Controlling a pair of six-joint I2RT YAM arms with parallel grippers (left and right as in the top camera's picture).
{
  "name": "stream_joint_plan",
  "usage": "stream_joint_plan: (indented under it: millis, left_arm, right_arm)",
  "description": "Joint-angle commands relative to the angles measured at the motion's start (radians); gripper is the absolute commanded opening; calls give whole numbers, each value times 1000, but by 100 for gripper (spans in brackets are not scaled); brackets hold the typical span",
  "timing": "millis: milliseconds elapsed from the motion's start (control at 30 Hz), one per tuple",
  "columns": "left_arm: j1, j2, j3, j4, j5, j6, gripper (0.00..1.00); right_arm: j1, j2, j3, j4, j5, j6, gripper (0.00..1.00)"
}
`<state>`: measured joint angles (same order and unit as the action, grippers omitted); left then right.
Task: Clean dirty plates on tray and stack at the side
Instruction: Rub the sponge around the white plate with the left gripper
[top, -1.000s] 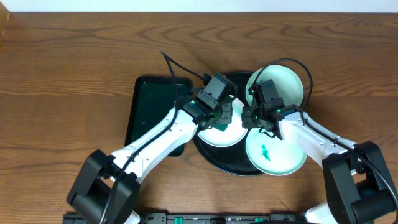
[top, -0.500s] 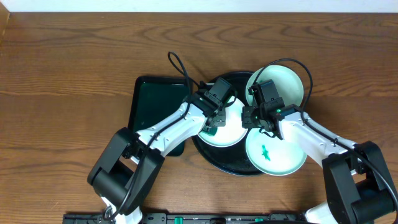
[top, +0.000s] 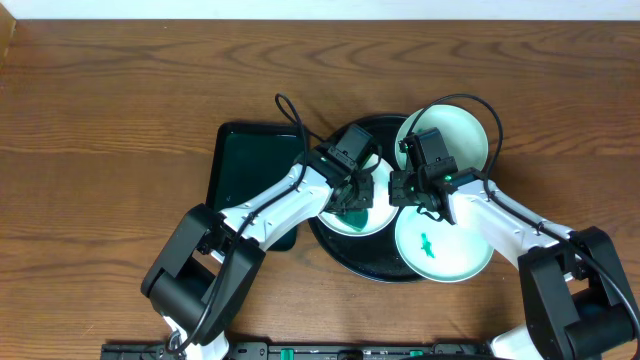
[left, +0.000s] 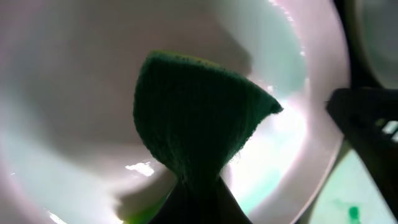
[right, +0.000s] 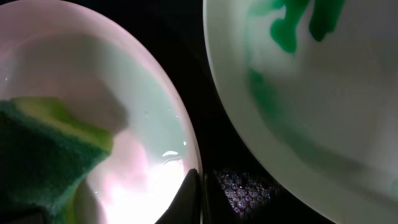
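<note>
- Our left fingers (left: 186, 208) are clamping a sponge (left: 193, 112) against the left plate (left: 68, 81) on the black tray (top: 352, 255).
- Our right fingers (right: 191, 199) are pinching that plate's rim.
- A smeared plate (top: 460, 255) and back plate (top: 465, 140) are crowding the right; we are seeing bare counter (top: 120, 120) beyond the green tray (top: 245, 170).

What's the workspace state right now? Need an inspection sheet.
Surface: wooden table, no spills seen.
Job's things: black tray holds all three plates. The left plate is under the sponge, the upper plate shows green smears, and the lower plate has a green smear. None stacked aside yet.
Clutter: dark green rectangular tray, left of the black tray.
Grippers: left gripper shut on green sponge; right gripper appears pinched on the left plate's rim.
Cables: black cable loops over the left arm; second cable arcs over the upper plate.
Surroundings: pale strip past the far edge; otherwise nothing seen.
</note>
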<state>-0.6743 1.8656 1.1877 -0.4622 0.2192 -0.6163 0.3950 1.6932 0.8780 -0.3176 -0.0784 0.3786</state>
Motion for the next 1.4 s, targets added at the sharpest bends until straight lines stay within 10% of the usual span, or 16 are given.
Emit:
stream_joint_plan:
  millis: [0, 1367]
  left_arm:
    - [1, 6, 2, 22, 32, -30, 8]
    - [58, 82, 8, -12, -39, 16, 8]
  right_arm:
    - [13, -5, 17, 2, -9, -13, 1]
    - [13, -5, 17, 9, -9, -13, 1]
